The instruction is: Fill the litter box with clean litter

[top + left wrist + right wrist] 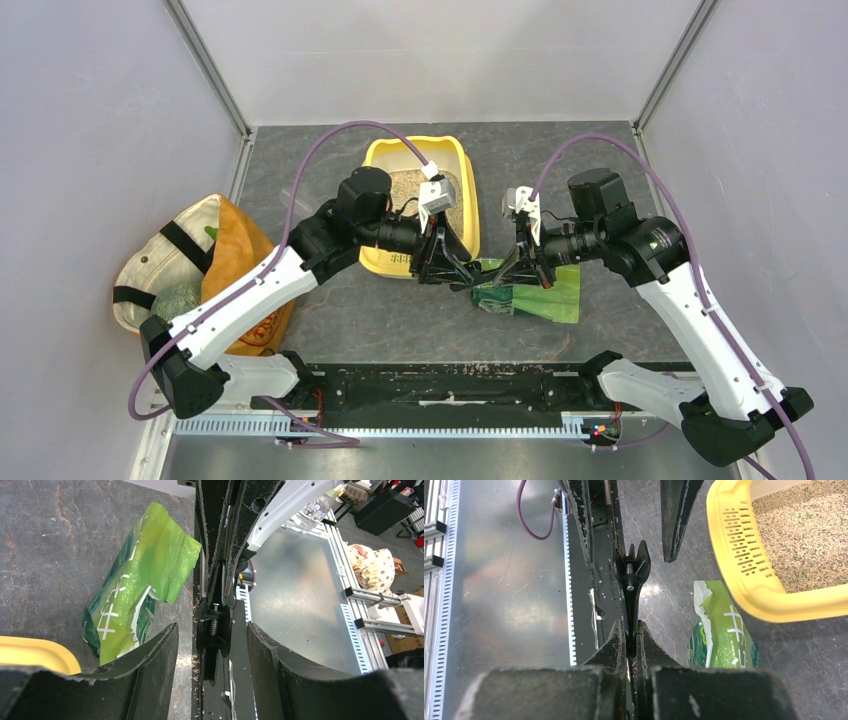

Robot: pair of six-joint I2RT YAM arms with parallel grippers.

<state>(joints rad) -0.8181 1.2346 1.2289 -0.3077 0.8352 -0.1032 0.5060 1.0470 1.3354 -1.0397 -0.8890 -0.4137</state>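
Note:
The yellow litter box (468,205) sits at the back centre and holds beige-tan clean litter (405,185). In the right wrist view its slotted lip (744,545) and the litter (809,530) show, and one corner shows in the left wrist view (35,652). My right gripper (508,268) (630,627) is shut on a black spring clip (631,570) just in front of the box. My left gripper (452,272) (211,628) is open. Its fingers (155,650) stand on either side of the clip's other end (215,640) without touching it.
A green printed plastic bag (535,298) (140,590) (724,635) lies flat under the two grippers, right of the box's near end. An orange-and-cream tote bag (200,260) stands at the left. The black rail and metal edge (450,385) run along the front.

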